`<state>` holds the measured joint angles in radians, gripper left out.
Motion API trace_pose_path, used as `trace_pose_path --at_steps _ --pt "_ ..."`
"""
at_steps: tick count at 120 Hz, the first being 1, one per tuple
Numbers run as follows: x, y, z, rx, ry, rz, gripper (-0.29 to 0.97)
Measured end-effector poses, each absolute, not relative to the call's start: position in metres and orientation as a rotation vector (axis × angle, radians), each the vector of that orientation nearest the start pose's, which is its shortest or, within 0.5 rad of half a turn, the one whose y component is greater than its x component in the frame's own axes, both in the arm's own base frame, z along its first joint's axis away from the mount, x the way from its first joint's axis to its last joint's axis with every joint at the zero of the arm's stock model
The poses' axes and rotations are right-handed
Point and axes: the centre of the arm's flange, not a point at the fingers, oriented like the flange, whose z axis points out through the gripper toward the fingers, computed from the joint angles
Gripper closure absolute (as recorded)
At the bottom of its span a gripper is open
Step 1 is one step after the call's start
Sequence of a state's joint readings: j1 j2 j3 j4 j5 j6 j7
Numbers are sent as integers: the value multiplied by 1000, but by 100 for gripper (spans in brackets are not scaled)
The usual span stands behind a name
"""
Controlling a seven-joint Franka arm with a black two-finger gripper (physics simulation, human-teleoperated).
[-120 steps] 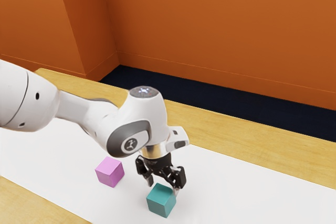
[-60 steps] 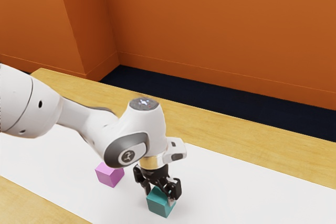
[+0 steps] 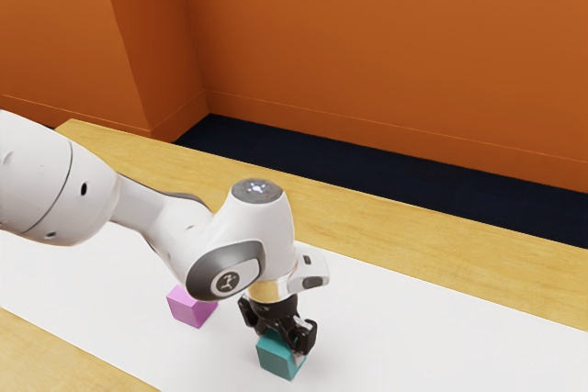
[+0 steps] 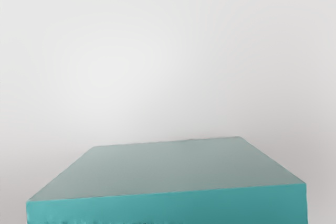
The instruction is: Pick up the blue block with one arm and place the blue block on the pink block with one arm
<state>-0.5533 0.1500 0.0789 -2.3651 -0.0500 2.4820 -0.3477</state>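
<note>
Blocks number two, one blue and one pink; there is also one arm, one gripper, one white mat and one wooden table. Nearest the camera in the exterior view, the blue block (image 3: 279, 364) sits flat on the white mat (image 3: 413, 328). It is a small teal-blue cube with plain, unmarked faces. In the wrist view the blue block (image 4: 173, 174) lies directly under the hand, its top face paler than its front face, and the front face is cut off by the picture's edge. The gripper (image 3: 279, 337) hangs straight down over the block. Its black fingers are spread wide, one to each side of the block's upper part, with nothing gripped yet. They cover much of the block's top in the exterior view. Just behind, toward the exterior view's left, the pink block (image 3: 188, 309) stands on the mat, near the blue one but apart from it. The arm (image 3: 165, 222) hides its upper part. Beyond the mat lie the table (image 3: 441, 236), a dark floor (image 3: 413, 181) and orange walls (image 3: 386, 43).
</note>
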Motion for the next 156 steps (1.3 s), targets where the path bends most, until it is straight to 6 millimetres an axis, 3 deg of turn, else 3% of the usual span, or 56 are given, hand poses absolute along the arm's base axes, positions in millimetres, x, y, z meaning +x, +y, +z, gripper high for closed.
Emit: trace_pose_path --at_steps 45,62,82,101,137,156 --pt "456 -224 273 -3138 121 13 34" --pt "466 -209 285 -3140 83 -25 33" --pt "480 -185 298 -3130 44 -74 32" --pt "484 -158 325 -3128 -15 -105 32" --pt "478 -88 336 -3098 -157 -70 32" --pt "468 -70 342 -3095 -175 -59 32"
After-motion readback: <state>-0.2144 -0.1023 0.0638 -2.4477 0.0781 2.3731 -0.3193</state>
